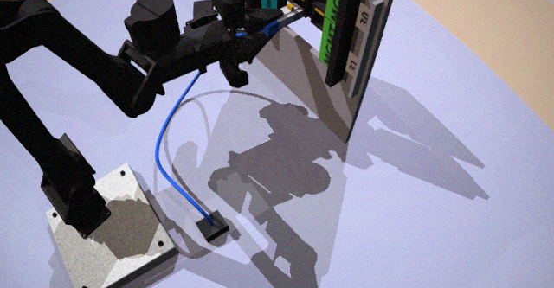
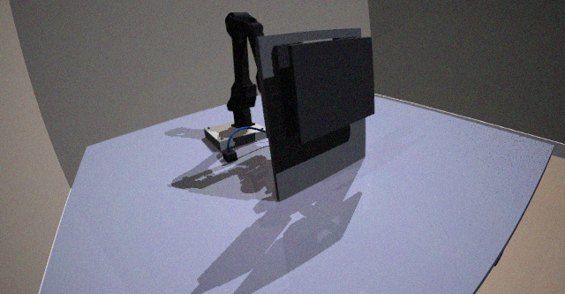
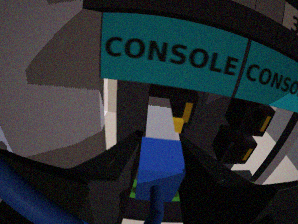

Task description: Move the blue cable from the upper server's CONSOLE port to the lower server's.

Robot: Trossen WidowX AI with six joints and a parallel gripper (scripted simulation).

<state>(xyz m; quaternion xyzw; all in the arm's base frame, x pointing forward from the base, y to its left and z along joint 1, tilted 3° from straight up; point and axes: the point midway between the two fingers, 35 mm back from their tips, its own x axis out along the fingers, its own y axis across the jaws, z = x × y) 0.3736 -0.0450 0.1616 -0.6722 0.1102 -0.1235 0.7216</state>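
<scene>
Plug's (image 1: 272, 28) (image 3: 161, 160) front end visible at the dark port (image 3: 187, 97), seating unclear.

Blue plug (image 1: 272, 29) (image 3: 161, 162) with pale tip — at a black port — blue cable (image 1: 157, 150) (image 2: 234, 132) (image 3: 156, 205) curving behind.
</scene>
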